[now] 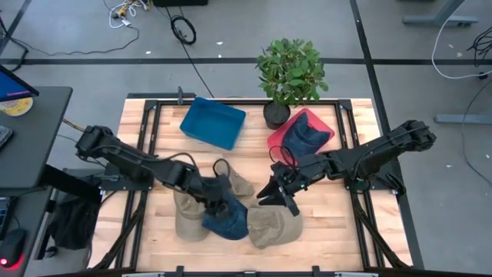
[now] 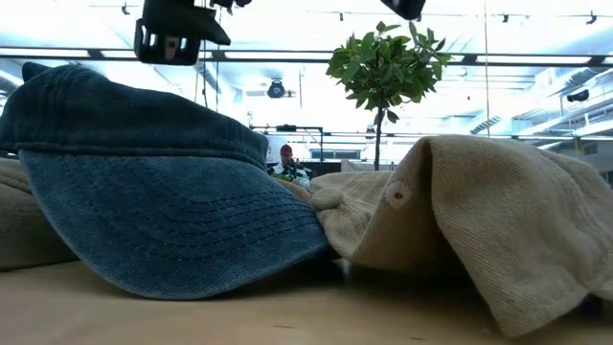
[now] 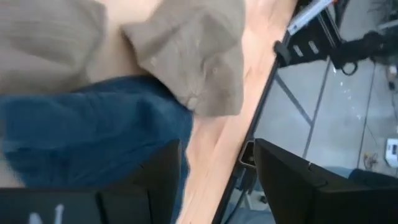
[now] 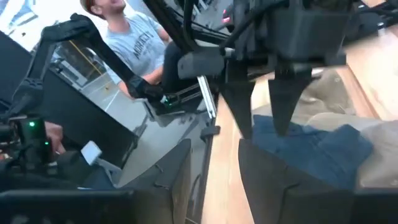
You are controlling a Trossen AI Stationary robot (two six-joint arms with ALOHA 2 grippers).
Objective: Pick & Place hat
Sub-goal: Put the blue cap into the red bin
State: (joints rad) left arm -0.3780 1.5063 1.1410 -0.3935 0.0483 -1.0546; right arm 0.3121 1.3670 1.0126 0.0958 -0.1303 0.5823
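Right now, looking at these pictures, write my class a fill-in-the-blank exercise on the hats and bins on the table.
1. The hat under the left gripper is ____ in colour.
2. The potted plant stands between the blue bin and the ____ bin.
3. The tan hat nearest the right gripper lies on the ____, not in a bin.

Missing words: blue; red; table

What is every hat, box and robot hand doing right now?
blue hat: lying on the table, between the tan hats
tan hat: lying crumpled beside it
blue bin: empty
red bin: holds a dark hat
left gripper: jaws open, over the blue hat
right gripper: jaws open, empty
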